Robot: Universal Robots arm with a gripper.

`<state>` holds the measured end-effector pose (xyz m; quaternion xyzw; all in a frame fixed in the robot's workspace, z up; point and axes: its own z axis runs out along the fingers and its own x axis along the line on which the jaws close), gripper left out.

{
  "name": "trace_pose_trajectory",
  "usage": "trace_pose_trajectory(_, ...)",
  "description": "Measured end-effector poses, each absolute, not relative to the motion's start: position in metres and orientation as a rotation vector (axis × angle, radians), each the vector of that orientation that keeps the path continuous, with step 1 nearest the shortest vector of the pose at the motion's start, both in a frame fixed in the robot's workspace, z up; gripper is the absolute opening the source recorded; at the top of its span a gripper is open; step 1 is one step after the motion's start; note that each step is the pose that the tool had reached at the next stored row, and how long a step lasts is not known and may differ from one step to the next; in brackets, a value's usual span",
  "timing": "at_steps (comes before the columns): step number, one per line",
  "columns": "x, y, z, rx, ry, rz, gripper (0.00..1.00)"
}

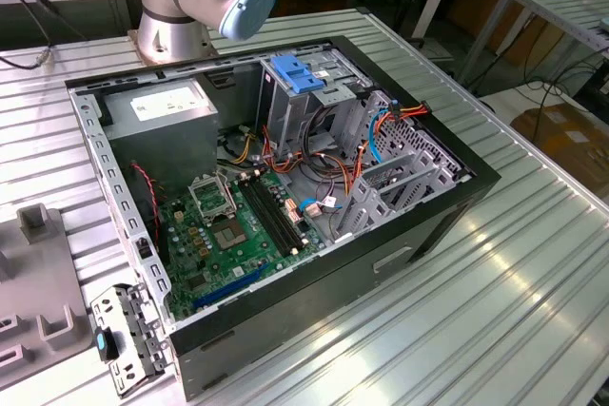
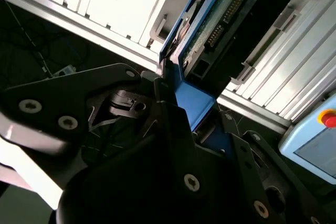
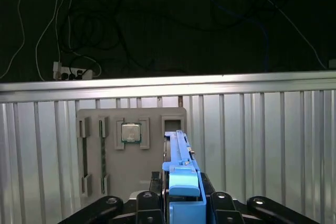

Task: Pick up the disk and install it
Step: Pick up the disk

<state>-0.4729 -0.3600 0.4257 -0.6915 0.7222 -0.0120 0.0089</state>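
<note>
The gripper (image 3: pixel 181 208) is clamped on the disk (image 3: pixel 178 153) by its blue side rails, holding it edge-on at the grey tray (image 3: pixel 131 174), probably so that it can slide into a bay. The opened computer case (image 1: pixel 447 221) sits in the centre of the exterior view, with its blue-topped drive cage (image 1: pixel 300 78) in the upper middle.

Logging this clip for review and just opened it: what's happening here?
The arm's gripper is shut on the disk, holding it on edge by its blue side rails, at the grey holder tray that also carries a processor chip. Whether the disk has left the tray cannot be told. The open computer case lies on the table in the exterior view; the disk is not yet installed in it.
</note>
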Motion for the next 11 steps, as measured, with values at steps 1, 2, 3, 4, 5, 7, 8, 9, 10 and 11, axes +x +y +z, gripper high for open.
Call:
trace_pose_trajectory(1, -0.473, -0.36, 0.427, -2.16, 2.256, -0.037, 0.37)
trace_pose_trajectory(2, -0.473, -0.36, 0.429, -2.16, 2.256, -0.037, 0.37)
trace_pose_trajectory(3, -0.473, -0.36, 0.43, -2.16, 2.256, -0.037, 0.37)
trace_pose_trajectory(4, -0.473, -0.36, 0.433, -2.16, 2.256, -0.037, 0.37)
trace_pose_trajectory(5, -0.473, -0.36, 0.435, -2.16, 2.256, -0.037, 0.37)
trace_pose_trajectory(7, -0.473, -0.36, 0.439, -2.16, 2.256, -0.037, 0.37)
trace_pose_trajectory(8, -0.473, -0.36, 0.44, -2.16, 2.256, -0.037, 0.37)
trace_pose_trajectory(9, -0.473, -0.36, 0.442, -2.16, 2.256, -0.037, 0.37)
trace_pose_trajectory(10, -0.473, -0.36, 0.444, -2.16, 2.256, -0.037, 0.37)
trace_pose_trajectory(11, -0.473, -0.36, 0.446, -2.16, 2.256, -0.037, 0.37)
